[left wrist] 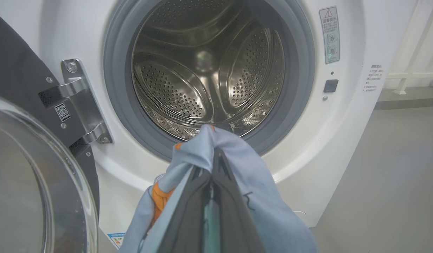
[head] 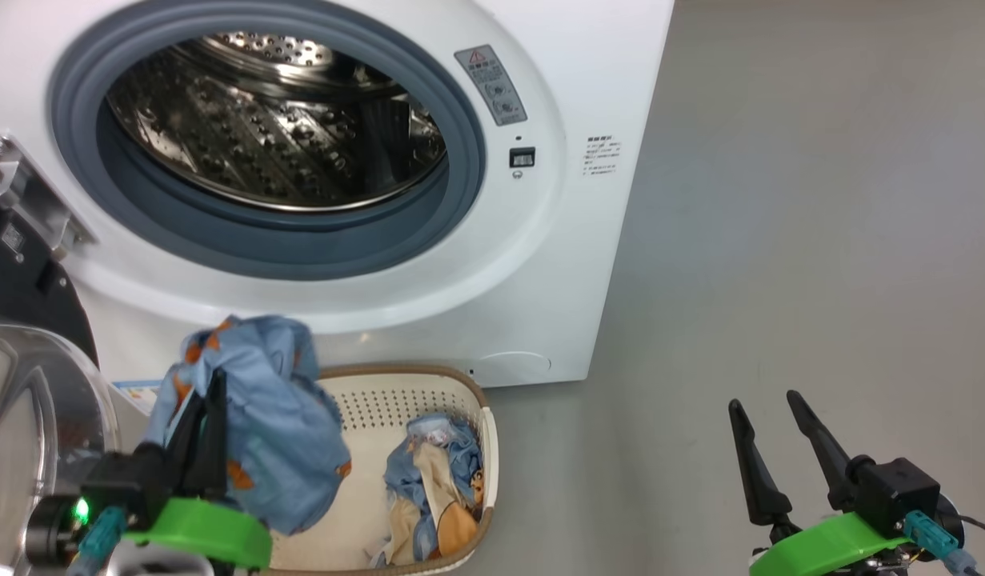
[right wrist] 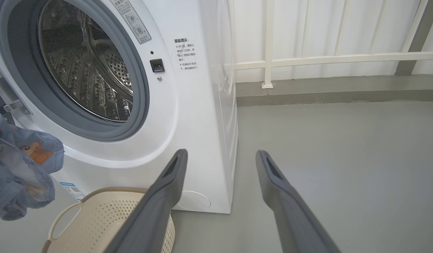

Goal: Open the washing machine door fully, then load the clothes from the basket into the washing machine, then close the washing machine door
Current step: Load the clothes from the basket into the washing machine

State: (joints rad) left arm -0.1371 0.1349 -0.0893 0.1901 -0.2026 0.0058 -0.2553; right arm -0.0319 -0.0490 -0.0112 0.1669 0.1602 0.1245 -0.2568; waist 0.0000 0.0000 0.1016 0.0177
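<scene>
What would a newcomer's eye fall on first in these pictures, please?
The big white front-loading washing machine fills the head view's upper left, its black-rimmed round glass door swung open leftward and its perforated steel drum bare. Below, the left gripper is shut on a soft light-blue garment with orange shapes above the small cream perforated basket, where more clothes lie. The right gripper stands open at lower right.

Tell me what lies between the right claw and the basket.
Nothing but bare grey floor separates the right claw from the basket; the head view shows it.
</scene>
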